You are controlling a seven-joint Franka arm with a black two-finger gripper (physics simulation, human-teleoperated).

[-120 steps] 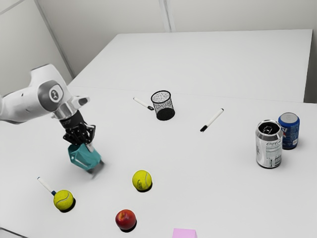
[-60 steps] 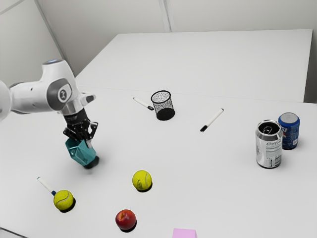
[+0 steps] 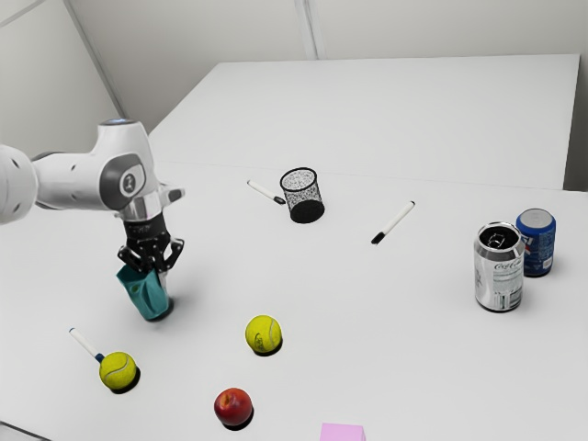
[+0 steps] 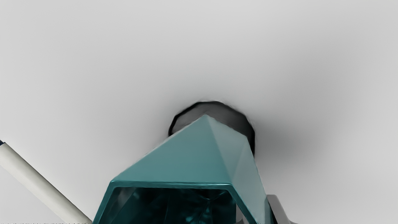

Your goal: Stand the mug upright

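Mug (image 3: 147,296) leans, mouth up, at the exterior view's left, its base at or just above the desk (image 3: 386,340); contact cannot be confirmed. End effector (image 3: 158,272) is clenched on the mug's wall near the rim, one fingertip (image 4: 276,209) outside, the other apparently inside. Judged rigid, smooth, chippable and moderately heavy; this off-centre pinch may let it swing. Recommended hold: a flat facet just below the rim. Marker (image 3: 84,343) and tennis ball (image 3: 118,370) lie near; silver can (image 3: 499,271) stands well apart.
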